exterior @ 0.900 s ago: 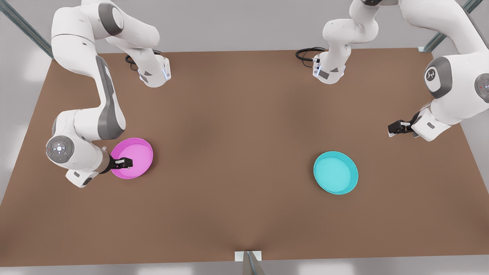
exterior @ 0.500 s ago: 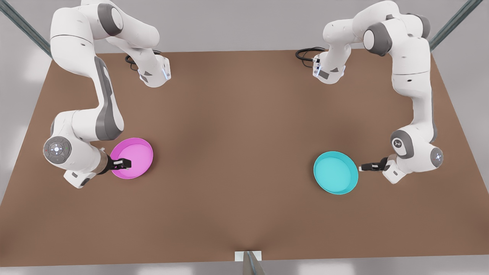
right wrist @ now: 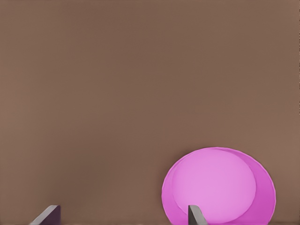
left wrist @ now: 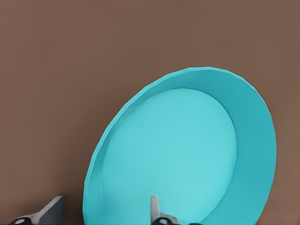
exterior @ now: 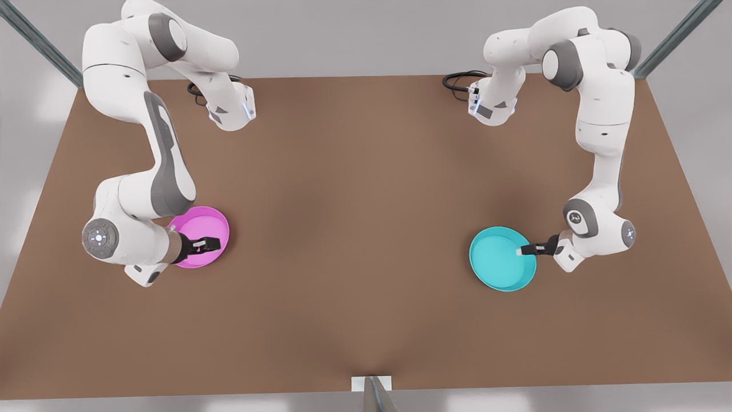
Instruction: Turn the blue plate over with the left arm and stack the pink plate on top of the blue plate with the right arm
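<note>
Brown bench (exterior: 354, 229) is carrying two plates, well apart. At the front view's right, the left pincer (exterior: 523, 250) is reaching over the blue plate (exterior: 498, 260) rim, fingers spread wide. At the front view's left, the right pincer (exterior: 210, 244) is hanging open over the pink plate (exterior: 214, 220).

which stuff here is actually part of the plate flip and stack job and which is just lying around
Part of the job:
- blue plate, upright, left gripper open astride its rim
- pink plate, right gripper open over it

Just there:
- brown table
- black cables at the arm bases
</note>
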